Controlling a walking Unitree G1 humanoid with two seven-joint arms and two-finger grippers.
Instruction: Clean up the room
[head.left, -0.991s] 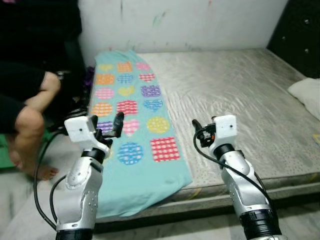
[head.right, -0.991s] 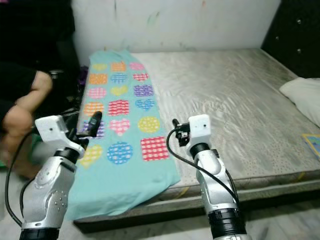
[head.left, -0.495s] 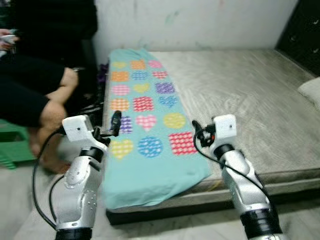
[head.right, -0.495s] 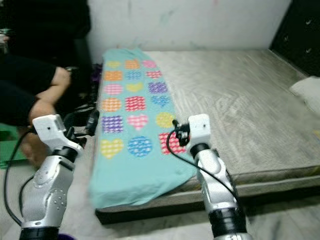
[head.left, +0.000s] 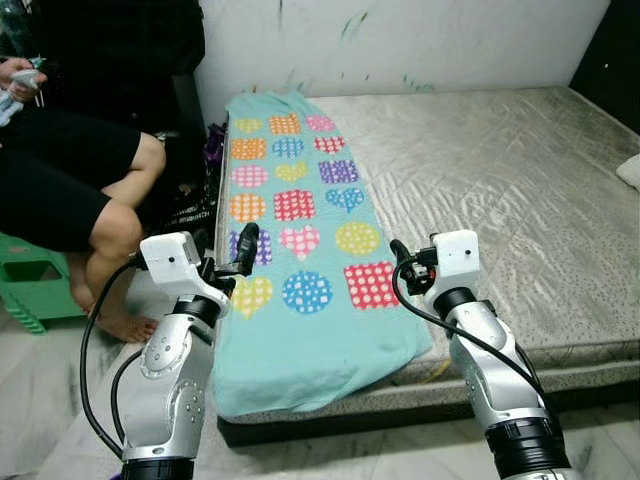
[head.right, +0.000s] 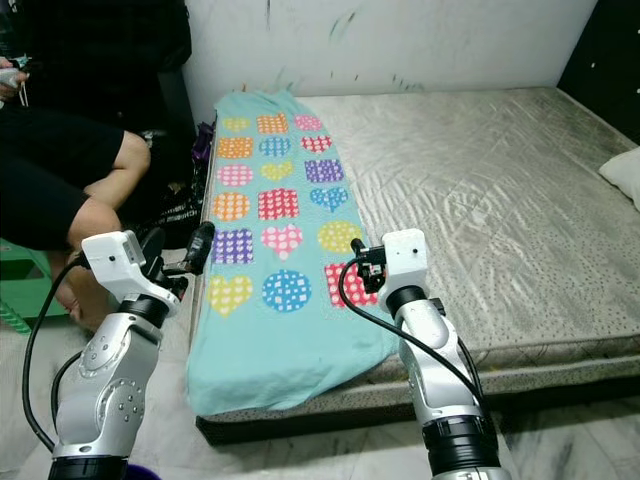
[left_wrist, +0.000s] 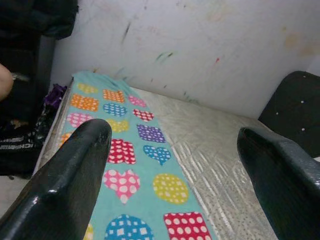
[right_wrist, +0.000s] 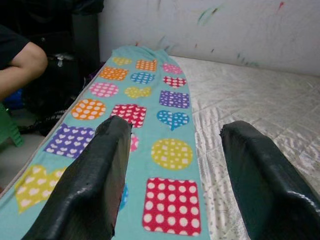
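Camera panned left: blanket (head.left: 300, 250) now centred. Left gripper (left_wrist: 175, 165) and right gripper (right_wrist: 172, 175) moved slightly, fingers apart, empty, before blanket.

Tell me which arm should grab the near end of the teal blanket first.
Right, probably. The right gripper hovers open over the teal blanket's right edge, partway along it. The left gripper, also open, sits by the blanket's outer edge at the bedside.

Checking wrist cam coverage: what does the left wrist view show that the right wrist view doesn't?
Left wrist only: a black padded headboard at the far corner of the bed, and purple cloth beside the mattress. Right wrist only: a green stool edge. Both: a seated person's knee, the teal patterned blanket along the grey mattress, the marked white wall, and an open pincer.
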